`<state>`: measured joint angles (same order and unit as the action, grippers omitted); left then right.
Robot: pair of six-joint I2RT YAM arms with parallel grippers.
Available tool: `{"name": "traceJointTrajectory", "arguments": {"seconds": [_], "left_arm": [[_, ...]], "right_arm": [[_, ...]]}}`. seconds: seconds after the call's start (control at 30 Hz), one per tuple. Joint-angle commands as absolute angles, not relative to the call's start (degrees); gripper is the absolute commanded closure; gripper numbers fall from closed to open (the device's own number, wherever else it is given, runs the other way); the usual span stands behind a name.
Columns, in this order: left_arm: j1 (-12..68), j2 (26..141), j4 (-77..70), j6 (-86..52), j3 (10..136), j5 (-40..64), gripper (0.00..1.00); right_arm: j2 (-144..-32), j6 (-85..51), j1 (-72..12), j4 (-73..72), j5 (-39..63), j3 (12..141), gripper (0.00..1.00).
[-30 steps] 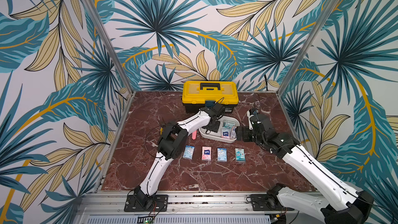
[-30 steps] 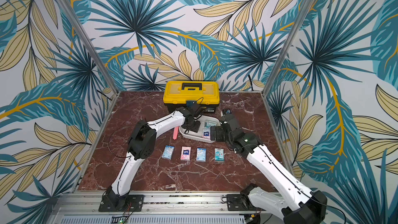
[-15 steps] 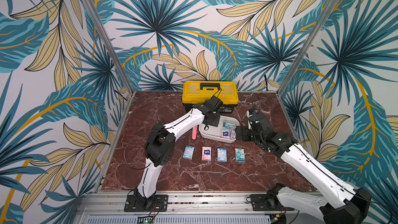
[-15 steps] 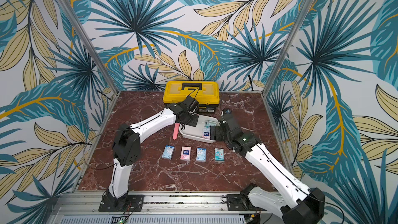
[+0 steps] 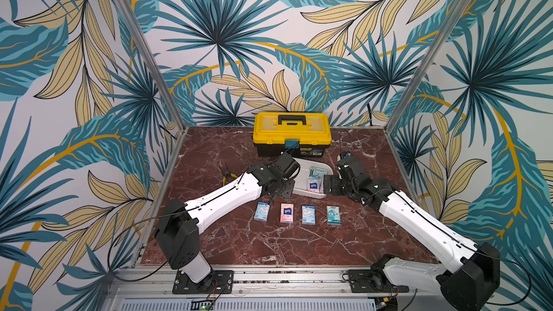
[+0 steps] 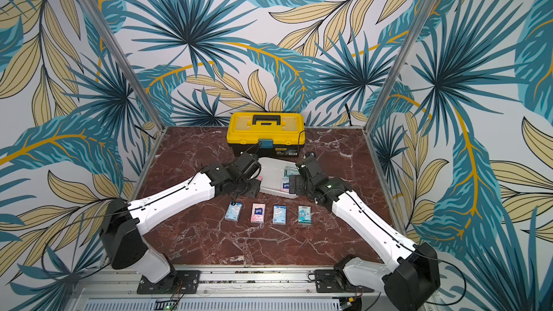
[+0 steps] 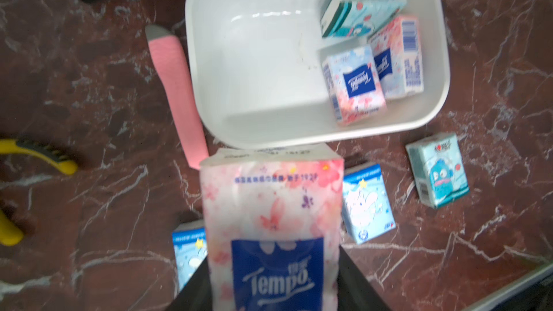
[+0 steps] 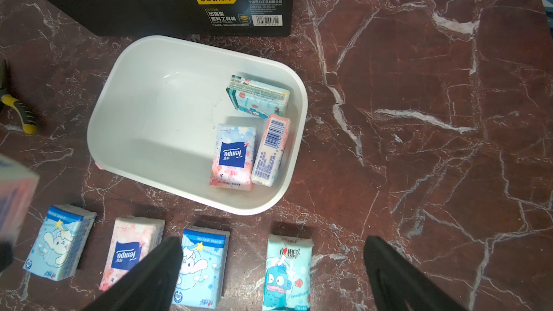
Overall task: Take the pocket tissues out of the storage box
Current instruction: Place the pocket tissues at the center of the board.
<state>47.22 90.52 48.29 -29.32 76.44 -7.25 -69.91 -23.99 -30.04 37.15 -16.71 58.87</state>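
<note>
A shut yellow-and-black toolbox sits at the back of the red marble tabletop; a pink utility knife lies flat there, yellow-handled pliers near it

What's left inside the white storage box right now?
Three packs crowd one end of the storage box: a teal cartoon pack, a pink Tempo pack face up, a pink pack on edge, barcode up. The remaining floor is bare. Anything beneath them is hidden.
</note>
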Motion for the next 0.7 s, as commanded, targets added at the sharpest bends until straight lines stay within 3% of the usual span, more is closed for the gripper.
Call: {"name": "traceJointTrajectory", "arguments": {"seconds": [0.0,0.37,0.67], "left_arm": [[48.0,85.1,52.1,-33.8,71.4,-8.7,0.47],[49.3,70.2,53.9,-41.6,55.2,-4.1,0.48],[50.6,67.9,46.6,-45.9,41.2,1.7,0.48]], "right_arm": [[-70.9,-25.0,-30.0,36.4,-17.9,60.1,0.01],[-74.1,-25.9,-30.1,36.1,-19.2,61.5,0.01],[-73.9,-27.1,-30.1,36.1,-19.9,60.9,0.01]]}}
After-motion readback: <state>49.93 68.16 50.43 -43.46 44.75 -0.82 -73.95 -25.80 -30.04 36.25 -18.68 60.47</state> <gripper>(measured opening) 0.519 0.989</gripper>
